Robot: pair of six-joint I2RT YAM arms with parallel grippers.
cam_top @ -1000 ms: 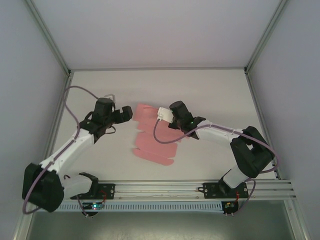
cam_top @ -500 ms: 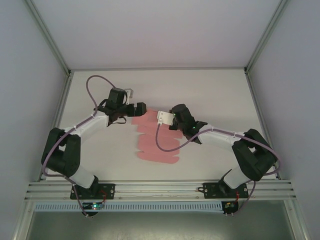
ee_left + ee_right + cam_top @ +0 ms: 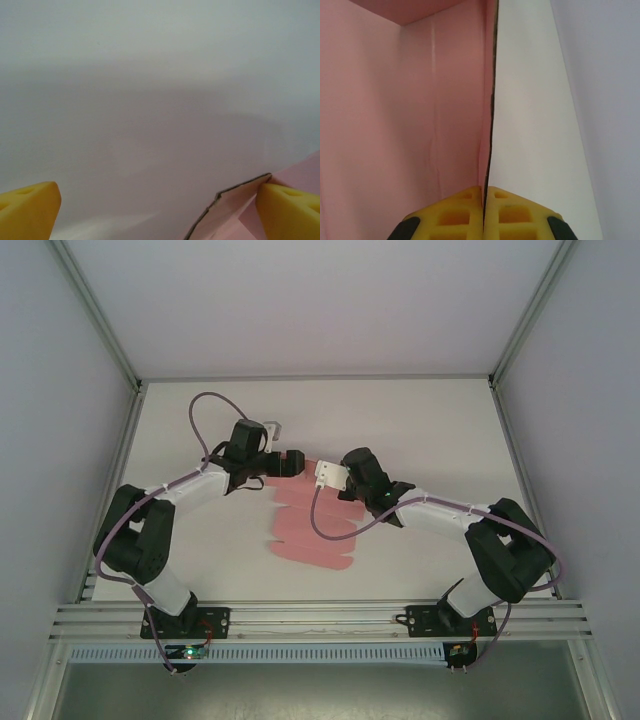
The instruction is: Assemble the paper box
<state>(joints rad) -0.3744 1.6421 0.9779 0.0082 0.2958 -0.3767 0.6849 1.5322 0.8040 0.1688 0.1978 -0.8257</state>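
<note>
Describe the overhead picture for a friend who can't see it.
A partly folded salmon-pink paper box is held up at its far end over a white table between two robot arms. The right end effector is closed on the card's far edge; the left end effector stands open just beside it.

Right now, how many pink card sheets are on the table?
1: the paper box sheet lies between the left arm and right arm, its far end partly hidden beneath them.

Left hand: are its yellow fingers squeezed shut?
No, the left hand is open, its yellow fingers far apart, with the paper box beside one of them.
</note>
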